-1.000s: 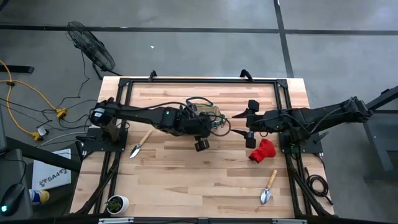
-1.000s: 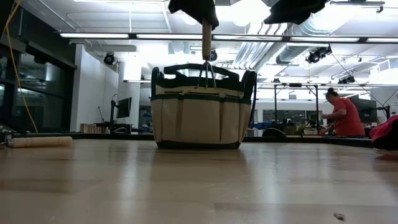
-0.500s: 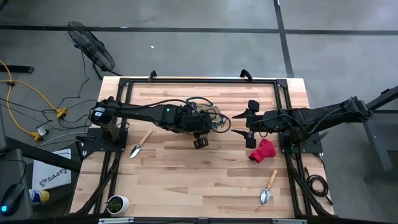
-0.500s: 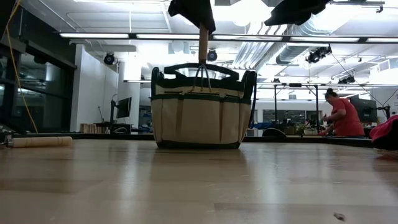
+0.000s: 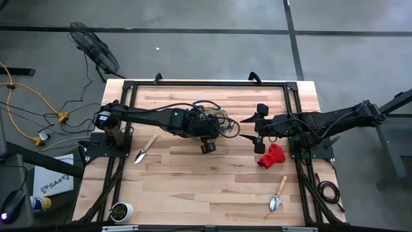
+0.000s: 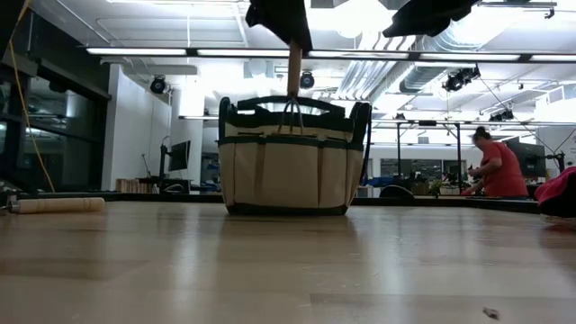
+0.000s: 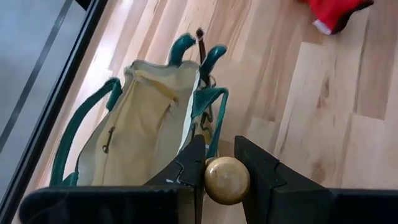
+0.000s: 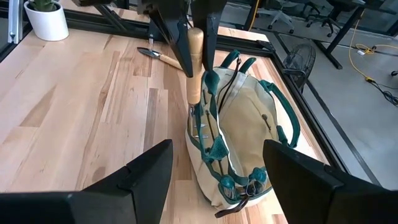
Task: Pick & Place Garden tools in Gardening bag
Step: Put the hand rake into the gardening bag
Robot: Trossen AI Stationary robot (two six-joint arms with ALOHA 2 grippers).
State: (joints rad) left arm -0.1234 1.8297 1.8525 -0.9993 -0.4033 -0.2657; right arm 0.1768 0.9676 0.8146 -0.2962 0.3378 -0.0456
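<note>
Left claw (image 7: pixel 226 163) pinches the hand rake (image 8: pixel 195 62) by its handle; tines have dropped lower, now at the bag's (image 6: pixel 286 162) rim, nearly in. Right claw (image 8: pixel 217 168) spread, hovering beside the bag. Release likely next.
</note>
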